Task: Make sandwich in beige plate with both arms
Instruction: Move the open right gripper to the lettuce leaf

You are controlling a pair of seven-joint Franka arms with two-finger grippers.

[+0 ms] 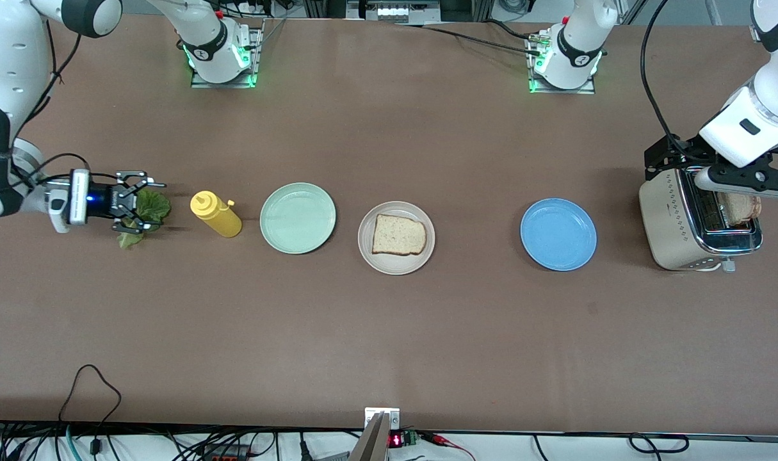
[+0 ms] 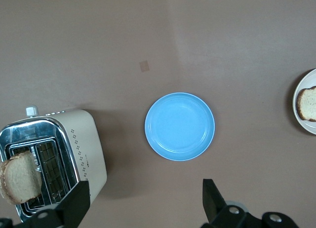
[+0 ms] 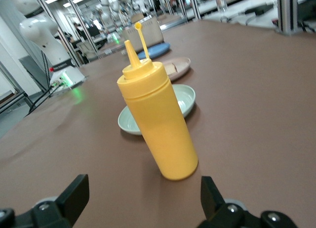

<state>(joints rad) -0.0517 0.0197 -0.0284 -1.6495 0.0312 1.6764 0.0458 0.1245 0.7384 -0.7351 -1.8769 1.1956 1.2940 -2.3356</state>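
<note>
one light-brown bread slice [image 1: 398, 235] lies flat on the beige plate [image 1: 365, 246], no lettuce on it. right tool [image 1: 146, 203] spread wide at the lettuce leaf [image 1: 152, 206] on the tabletop [image 1: 389, 333], leaf at the mustard bottle's [image 1: 216, 214] 9 o'clock. left tool [image 2: 143, 203] released over the toaster [image 1: 667, 224].

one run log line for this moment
left gripper over toaster, open | right gripper open at lettuce | one bread slice on beige plate

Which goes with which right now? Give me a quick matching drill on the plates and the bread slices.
Things:
1. beige plate
2. blue plate
3. toaster
4. lettuce

States:
A. bare
B. at the right gripper
C. holds one bread slice lying flat
D. a bread slice sticks up from its slot

Pairs: 1-C, 2-A, 3-D, 4-B
</note>
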